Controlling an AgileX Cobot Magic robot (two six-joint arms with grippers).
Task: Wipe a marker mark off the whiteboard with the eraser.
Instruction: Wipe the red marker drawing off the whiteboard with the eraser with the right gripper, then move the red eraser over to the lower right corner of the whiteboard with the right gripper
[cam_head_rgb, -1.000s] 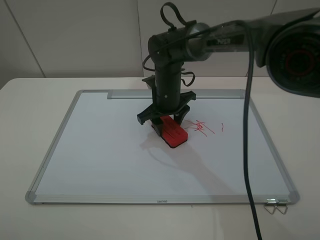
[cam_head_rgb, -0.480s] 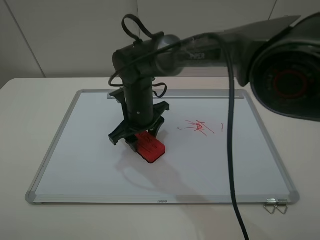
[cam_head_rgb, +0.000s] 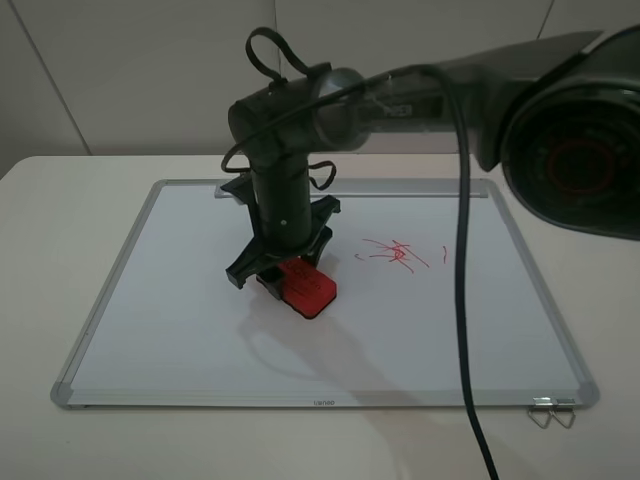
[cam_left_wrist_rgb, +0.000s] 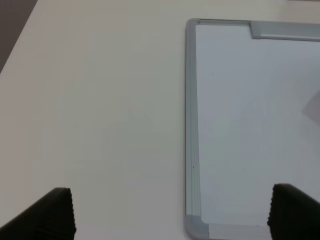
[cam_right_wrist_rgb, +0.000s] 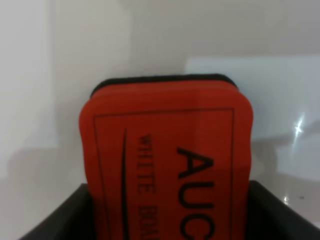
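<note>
The whiteboard (cam_head_rgb: 170, 300) lies flat on the table, and its corner also shows in the left wrist view (cam_left_wrist_rgb: 250, 125). My right gripper (cam_head_rgb: 285, 268) reaches across to the board's middle left, shut on the red eraser (cam_head_rgb: 306, 287), which is pressed on the board. In the right wrist view the eraser (cam_right_wrist_rgb: 167, 160) fills the space between the black fingers (cam_right_wrist_rgb: 50, 222). No larger marker mark shows anywhere on the board. My left gripper (cam_left_wrist_rgb: 170, 215) hovers open over the bare table beside the board's corner, holding nothing.
A smaller red squiggle (cam_head_rgb: 395, 253) with a short separate dash (cam_head_rgb: 445, 252) sits right of the eraser. A wire clip (cam_head_rgb: 550, 413) lies at the board's near right corner. The right arm's black cable (cam_head_rgb: 465, 300) hangs across the board's right side.
The right gripper slid the eraser left and nearer across the board, away from the small squiggle, then edged slightly back to the right in the last half second.
</note>
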